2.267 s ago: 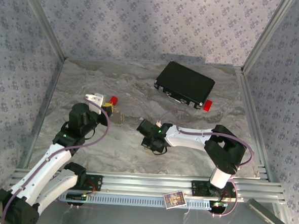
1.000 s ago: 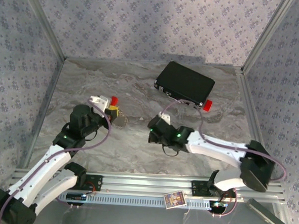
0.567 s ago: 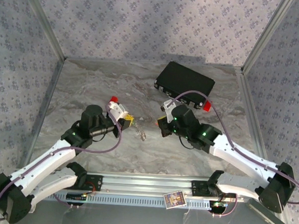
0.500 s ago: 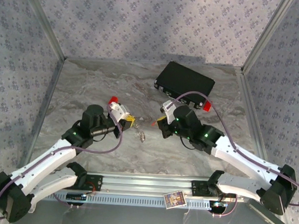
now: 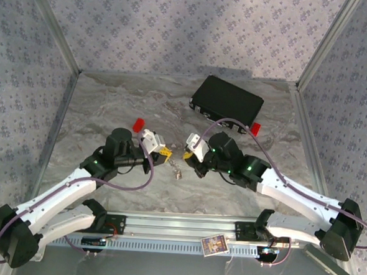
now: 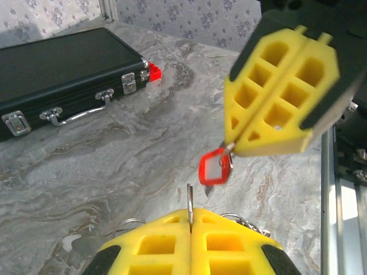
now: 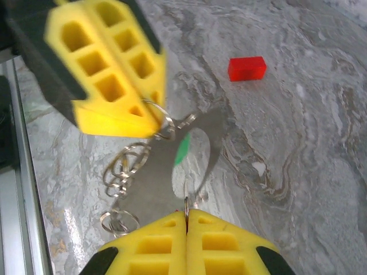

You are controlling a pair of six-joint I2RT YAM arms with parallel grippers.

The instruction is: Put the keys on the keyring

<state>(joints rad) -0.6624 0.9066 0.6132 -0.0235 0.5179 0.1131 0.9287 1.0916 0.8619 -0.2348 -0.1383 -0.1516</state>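
Threading unfinished, I judge: my left hand [image 6: 191, 216] pinches the keyring [image 6: 190, 197]; my right hand [image 6: 243, 134], close opposite, pinches the red key [image 6: 214, 168], apparently unthreaded. I cannot tell whether the green key [image 7: 182, 150] is attached.

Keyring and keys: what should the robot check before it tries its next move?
1. Left gripper shut tight on the keyring: ok.
2. Right gripper shut tight on the red key: ok.
3. Red key close to the keyring, with a gap between them: ok.
4. Red key lined up with an opening in the keyring: cannot tell.
5. Green key already on the keyring: cannot tell.
6. Black case and red block lying well away from both grippers: ok.
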